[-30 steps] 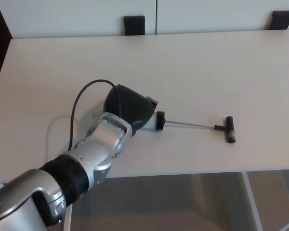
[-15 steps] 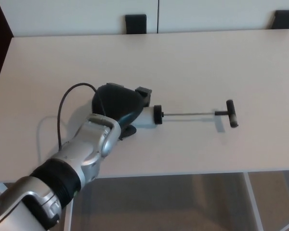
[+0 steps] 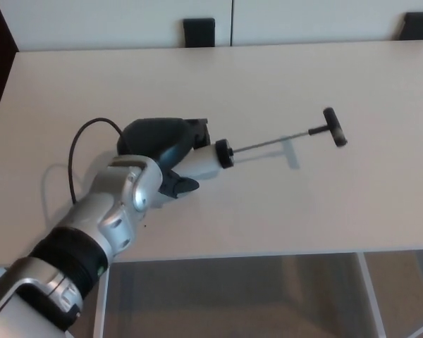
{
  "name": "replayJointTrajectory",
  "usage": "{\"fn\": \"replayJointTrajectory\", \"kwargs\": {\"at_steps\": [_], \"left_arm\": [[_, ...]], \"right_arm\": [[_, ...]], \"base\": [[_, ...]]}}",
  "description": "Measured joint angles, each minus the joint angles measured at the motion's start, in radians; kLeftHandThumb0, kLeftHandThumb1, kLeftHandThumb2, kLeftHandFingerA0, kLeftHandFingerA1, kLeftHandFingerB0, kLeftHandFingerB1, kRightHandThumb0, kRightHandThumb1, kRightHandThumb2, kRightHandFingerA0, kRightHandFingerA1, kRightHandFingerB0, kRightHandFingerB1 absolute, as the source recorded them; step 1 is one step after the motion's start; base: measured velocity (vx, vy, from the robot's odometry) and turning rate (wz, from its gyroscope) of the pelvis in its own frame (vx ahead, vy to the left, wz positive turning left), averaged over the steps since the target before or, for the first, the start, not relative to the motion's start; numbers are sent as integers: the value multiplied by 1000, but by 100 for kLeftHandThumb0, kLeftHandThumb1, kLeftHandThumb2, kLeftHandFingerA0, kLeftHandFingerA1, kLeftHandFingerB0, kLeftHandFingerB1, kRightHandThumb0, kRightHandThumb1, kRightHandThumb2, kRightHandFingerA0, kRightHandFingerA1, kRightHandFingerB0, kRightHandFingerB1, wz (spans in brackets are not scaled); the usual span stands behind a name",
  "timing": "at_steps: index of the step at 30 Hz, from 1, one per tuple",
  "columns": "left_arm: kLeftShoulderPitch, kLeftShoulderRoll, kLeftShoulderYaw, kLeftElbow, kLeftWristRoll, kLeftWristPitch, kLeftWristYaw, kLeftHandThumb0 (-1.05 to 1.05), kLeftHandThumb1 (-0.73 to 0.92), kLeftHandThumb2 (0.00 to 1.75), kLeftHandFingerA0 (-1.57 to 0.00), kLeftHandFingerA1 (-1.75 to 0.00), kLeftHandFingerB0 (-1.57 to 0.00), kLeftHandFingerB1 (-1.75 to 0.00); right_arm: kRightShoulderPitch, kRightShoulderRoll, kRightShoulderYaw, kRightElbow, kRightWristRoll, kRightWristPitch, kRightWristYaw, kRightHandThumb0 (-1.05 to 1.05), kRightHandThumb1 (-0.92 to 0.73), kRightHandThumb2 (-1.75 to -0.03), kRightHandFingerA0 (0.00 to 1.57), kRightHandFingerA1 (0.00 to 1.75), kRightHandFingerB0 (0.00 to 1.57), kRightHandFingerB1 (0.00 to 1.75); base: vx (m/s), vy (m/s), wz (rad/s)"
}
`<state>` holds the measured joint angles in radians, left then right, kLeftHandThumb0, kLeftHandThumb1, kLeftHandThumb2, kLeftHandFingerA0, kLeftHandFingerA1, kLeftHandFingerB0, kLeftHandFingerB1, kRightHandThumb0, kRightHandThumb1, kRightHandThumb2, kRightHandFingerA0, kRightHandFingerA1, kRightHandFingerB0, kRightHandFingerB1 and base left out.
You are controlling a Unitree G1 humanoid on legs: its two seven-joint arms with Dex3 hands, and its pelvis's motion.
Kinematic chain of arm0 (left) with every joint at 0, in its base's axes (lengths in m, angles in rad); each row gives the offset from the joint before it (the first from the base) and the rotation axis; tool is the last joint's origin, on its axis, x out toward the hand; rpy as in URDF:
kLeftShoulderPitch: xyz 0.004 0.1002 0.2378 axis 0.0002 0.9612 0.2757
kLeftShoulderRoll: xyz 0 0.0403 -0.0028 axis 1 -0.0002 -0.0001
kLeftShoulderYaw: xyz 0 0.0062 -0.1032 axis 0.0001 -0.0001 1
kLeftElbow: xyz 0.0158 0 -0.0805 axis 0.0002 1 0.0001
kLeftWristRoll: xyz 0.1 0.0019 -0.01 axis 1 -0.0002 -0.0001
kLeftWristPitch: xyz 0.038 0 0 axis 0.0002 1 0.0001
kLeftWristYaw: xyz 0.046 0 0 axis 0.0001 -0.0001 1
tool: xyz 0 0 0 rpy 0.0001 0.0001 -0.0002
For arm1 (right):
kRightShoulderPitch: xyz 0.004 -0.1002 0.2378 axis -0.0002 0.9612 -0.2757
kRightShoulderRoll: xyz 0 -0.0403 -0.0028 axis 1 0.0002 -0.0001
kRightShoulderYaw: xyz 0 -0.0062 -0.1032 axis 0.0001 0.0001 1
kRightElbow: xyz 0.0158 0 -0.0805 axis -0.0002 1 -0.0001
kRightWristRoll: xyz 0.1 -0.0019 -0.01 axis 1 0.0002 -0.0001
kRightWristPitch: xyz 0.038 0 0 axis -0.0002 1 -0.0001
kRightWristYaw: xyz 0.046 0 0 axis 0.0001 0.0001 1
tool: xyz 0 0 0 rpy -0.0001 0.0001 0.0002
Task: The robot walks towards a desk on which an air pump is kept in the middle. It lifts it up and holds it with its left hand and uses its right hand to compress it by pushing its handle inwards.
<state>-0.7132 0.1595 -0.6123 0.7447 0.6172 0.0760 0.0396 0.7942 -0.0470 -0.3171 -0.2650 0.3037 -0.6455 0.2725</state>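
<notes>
The air pump has a white barrel (image 3: 203, 160) with a black end cap, a thin metal rod (image 3: 268, 145) drawn far out, and a black T-handle (image 3: 334, 127). My left hand (image 3: 162, 144) is shut on the barrel and holds the pump lifted off the desk (image 3: 303, 77), handle end tilted up to the right; its shadow falls on the desk below. The silver left forearm (image 3: 113, 208) enters from the lower left with a black cable looping beside it. My right hand does not show.
The pale desk fills most of the view, its front edge (image 3: 282, 252) running along the bottom. Two black brackets (image 3: 198, 32) sit at the far edge against white panels. A desk leg (image 3: 370, 296) and floor show below.
My left hand has lifted the pump off the desk and drawn it slightly left; the handle end has risen and swung upward in the picture. The rod stays extended.
</notes>
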Motion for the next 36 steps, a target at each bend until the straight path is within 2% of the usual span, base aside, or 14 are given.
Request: {"fn": "replayJointTrajectory", "kwargs": {"at_steps": [3, 4, 12, 13, 14, 15, 16, 19, 20, 21, 22, 29, 30, 36], "left_arm": [[5, 6, 41, -12, -37, -8, -42, -10, 76, 80, -96, -155, -73, -133], [9, 11, 57, -20, -52, -11, -60, -10, 79, 74, -96, -155, -72, -133], [33, 39, 129, -72, -134, -14, -165, -8, 80, 70, -92, -157, -68, -135], [40, 47, 147, -87, -155, -14, -194, -8, 80, 70, -92, -156, -70, -132], [42, 49, 154, -94, -163, -14, -206, -8, 80, 70, -92, -156, -70, -132], [42, 49, 154, -94, -163, -14, -206, -10, 80, 71, -91, -157, -69, -132], [48, 58, 169, -117, -182, -14, -237, -10, 80, 71, -91, -157, -69, -132], [52, 70, 183, -145, -205, -14, -272, -9, 81, 73, -93, -157, -71, -133], [54, 74, 189, -156, -212, -14, -285, -8, 81, 75, -93, -157, -72, -133], [56, 78, 194, -167, -220, -14, -298, -8, 81, 75, -93, -157, -72, -133], [56, 78, 194, -167, -220, -14, -298, -8, 80, 74, -92, -159, -73, -133], [61, 107, 216, -243, -278, -14, -397, -10, 79, 76, -89, -162, -71, -132], [61, 107, 216, -243, -278, -14, -397, -11, 79, 74, -94, -159, -73, -130], [63, 123, 226, -284, -310, -14, -461, -11, 80, 73, -93, -162, -72, -134]], "right_arm": [[-24, -15, -28, -101, 14, 4, -15, -59, -60, -97, 37, 53, 19, 44], [-45, -27, -42, -139, 18, 8, -23, -68, -82, -64, 29, 32, 24, 29], [-231, -102, -92, -278, 20, 53, -69, -74, -84, -66, 15, 27, 14, 26], [-303, -126, -94, -292, 18, 77, -80, -72, -68, -106, 2, 29, 2, 31], [-334, -134, -94, -295, 17, 86, -85, -72, -68, -106, 2, 29, 2, 31], [-334, -134, -94, -295, 17, 86, -85, -86, -76, -108, 8, 19, 8, 20], [-425, -158, -90, -296, 12, 115, -95, -86, -76, -108, 8, 19, 8, 20], [-530, -181, -82, -291, 6, 149, -105, -87, -79, -111, 8, 18, 8, 20], [-568, -190, -79, -287, 3, 162, -109, -73, -72, -111, 2, 30, 2, 28], [-603, -197, -76, -282, -1, 174, -112, -73, -72, -111, 2, 30, 2, 28], [-603, -197, -76, -282, -1, 174, -112, -85, -77, -109, 9, 27, 8, 21], [-849, -251, -20, -186, -17, 275, -118, -87, -77, -110, 8, 24, 8, 20], [-849, -251, -20, -186, -17, 275, -118, -89, -77, -111, 9, 25, 9, 22], [-974, -272, 48, -90, -31, 349, -111, -89, -77, -112, 10, 30, 10, 26]], "base": [[0, 0, 0], [0, 0, 0], [0, 0, 0], [0, 0, 0], [0, 0, 0], [0, 0, 0], [0, 0, 0], [0, 0, 0], [0, 0, 0], [0, 0, 0], [0, 0, 0], [0, 0, 0], [0, 0, 0], [0, 0, 0]]}}
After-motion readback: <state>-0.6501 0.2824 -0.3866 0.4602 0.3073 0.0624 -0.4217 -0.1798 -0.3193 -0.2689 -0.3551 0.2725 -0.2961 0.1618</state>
